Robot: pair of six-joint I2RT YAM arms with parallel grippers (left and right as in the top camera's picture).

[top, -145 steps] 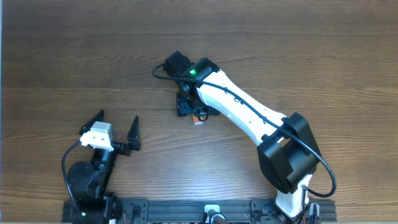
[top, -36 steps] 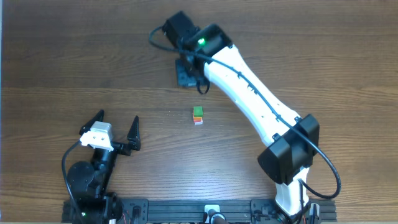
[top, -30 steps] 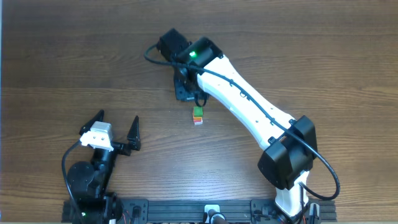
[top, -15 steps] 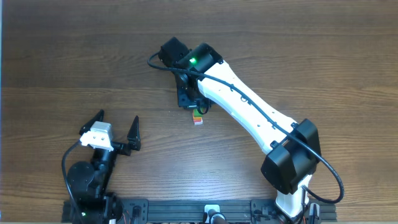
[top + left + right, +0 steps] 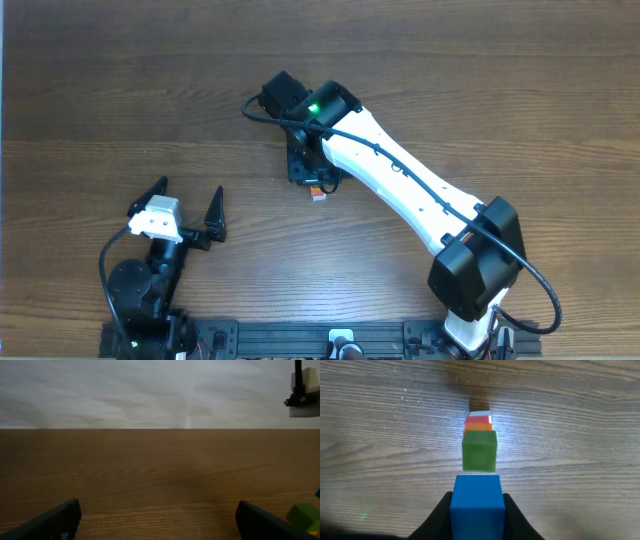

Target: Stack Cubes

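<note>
1. Left gripper (image 5: 189, 190): near its base, fingers spread, empty (idle).
2. Right gripper (image 5: 477, 516): fingers clamped on blue cube (image 5: 477, 502), held above the stack.
3. Stack: green cube (image 5: 479, 451) on top, with orange, red and white beneath, on the table (image 5: 380, 435).

Handling, as judged: blue sits just short of green. Centre it, square the edges, lower gently, and release only once seated.

wide-spread left claw (image 5: 157, 512), wooden table (image 5: 150, 460), green cube (image 5: 304, 516)
</note>
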